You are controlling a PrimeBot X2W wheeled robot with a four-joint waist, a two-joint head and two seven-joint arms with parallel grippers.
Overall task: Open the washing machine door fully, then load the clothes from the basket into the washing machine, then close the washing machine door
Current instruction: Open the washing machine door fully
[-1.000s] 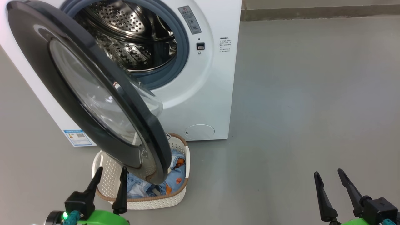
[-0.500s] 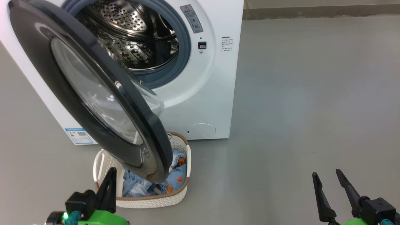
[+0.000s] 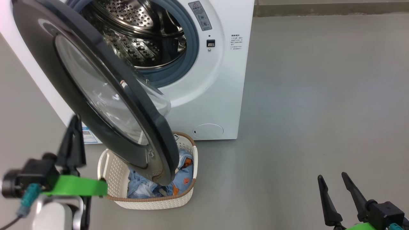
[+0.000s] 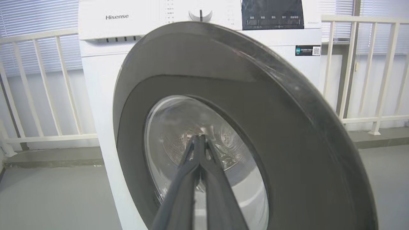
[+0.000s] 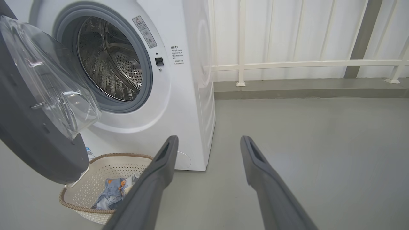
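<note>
Left claw (image 3: 75,120) raised and closed — grey floor (image 3: 303,95), white railing (image 5: 287,65)

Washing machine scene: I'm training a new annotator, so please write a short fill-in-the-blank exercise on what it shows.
1. The washing machine door stands ____, not latched.
2. The clothes lie inside the cream ____.
3. The left gripper is ____, fingers pressed together.
4. The right gripper is ____, holding nothing.

Missing words: open; basket; shut; open.
</note>
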